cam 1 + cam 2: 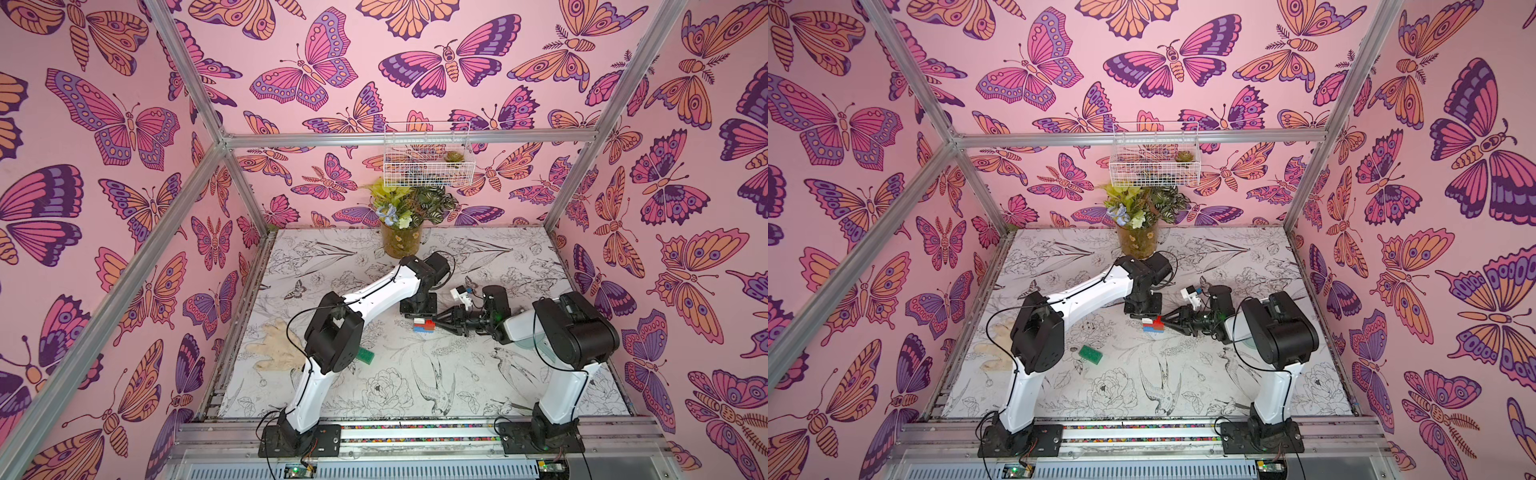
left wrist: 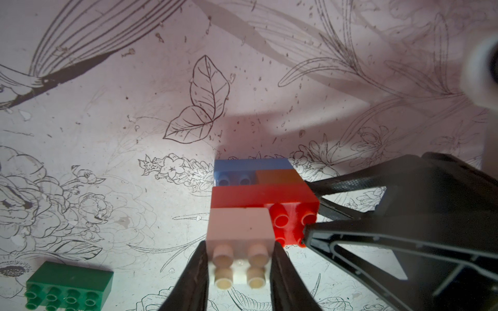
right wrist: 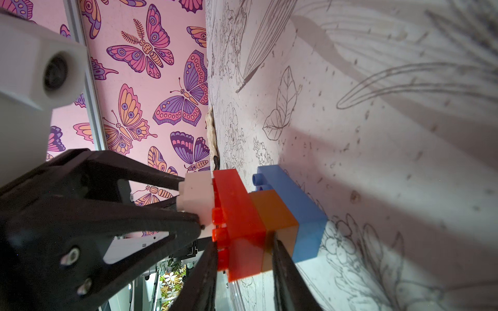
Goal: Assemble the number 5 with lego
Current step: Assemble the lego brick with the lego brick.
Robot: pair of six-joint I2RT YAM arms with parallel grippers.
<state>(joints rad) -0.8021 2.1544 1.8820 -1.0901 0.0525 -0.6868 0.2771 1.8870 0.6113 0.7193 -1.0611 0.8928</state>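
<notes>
We find the brick stack (image 1: 1152,325) hemmed in by the left gripper (image 2: 238,258) and right gripper (image 3: 244,247); open tabletop (image 1: 1246,374) surrounds the green brick (image 1: 1090,355) toward the left edge

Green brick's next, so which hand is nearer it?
Left. The left hand grips the white brick, on the end of the stack toward the green brick; the right hand clamps the far end.

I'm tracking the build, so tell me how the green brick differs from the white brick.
The green brick is oblong with eight studs; the white brick is square with four. The green brick lies loose on the table, untouched; the white brick sits on the red brick, gripped by the left gripper. Both are studded plastic bricks.
</notes>
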